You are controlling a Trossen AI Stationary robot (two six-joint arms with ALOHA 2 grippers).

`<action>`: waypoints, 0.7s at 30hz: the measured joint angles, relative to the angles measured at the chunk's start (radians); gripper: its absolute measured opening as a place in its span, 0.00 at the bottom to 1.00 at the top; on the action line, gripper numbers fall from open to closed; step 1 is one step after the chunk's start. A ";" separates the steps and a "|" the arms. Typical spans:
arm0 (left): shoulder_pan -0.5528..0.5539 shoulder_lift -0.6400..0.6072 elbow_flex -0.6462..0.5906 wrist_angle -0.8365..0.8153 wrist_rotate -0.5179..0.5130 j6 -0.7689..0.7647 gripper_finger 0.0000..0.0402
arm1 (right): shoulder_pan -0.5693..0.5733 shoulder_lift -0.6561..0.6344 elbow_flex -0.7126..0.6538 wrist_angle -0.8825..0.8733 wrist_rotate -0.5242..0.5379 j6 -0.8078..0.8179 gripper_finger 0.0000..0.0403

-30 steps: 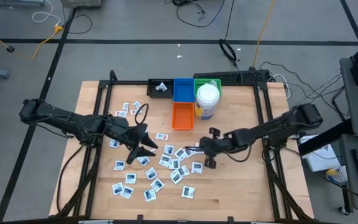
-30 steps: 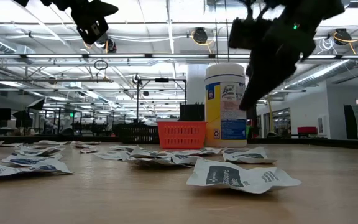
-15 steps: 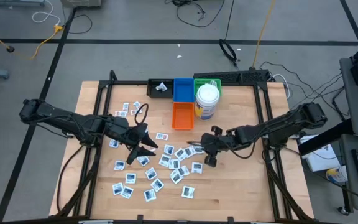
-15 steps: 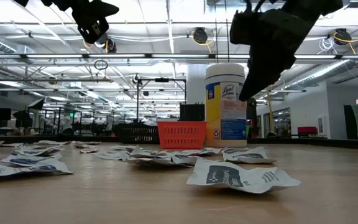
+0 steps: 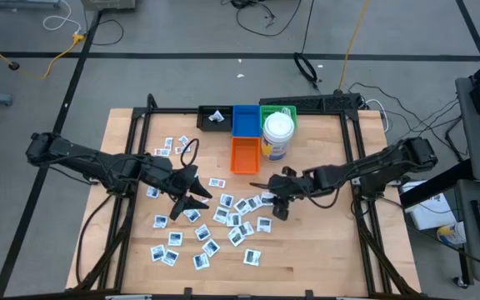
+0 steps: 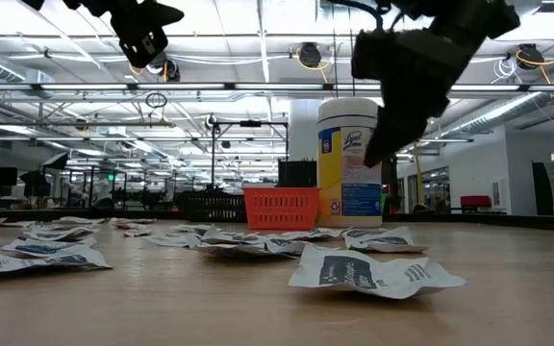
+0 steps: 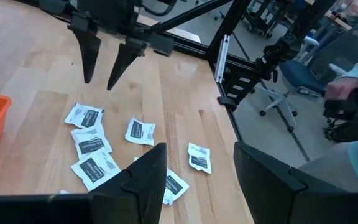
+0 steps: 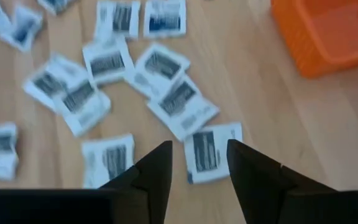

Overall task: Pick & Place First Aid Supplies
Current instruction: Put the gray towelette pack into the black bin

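Right gripper (image 8: 194, 165) fingers parted and empty above a white packet (image 8: 211, 151) lying flat, print apparently running lengthwise between them, beside the orange basket (image 8: 328, 31), left gripper (image 5: 197, 201) parted, empty, over scattered packets (image 5: 202, 233) mid-table

Print on the white packets (image 5: 238, 218) was too small to read from overhead. Right wrist view was motion-blurred; the orange bin (image 8: 328, 32), at two o'clock, was cut by the frame edge. The black bin's (image 5: 213, 117) contents stayed indistinct.
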 joint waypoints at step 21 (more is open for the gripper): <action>0.000 0.000 0.000 0.007 0.002 -0.041 0.48 | -0.020 0.203 -0.112 0.225 -0.023 -0.186 0.37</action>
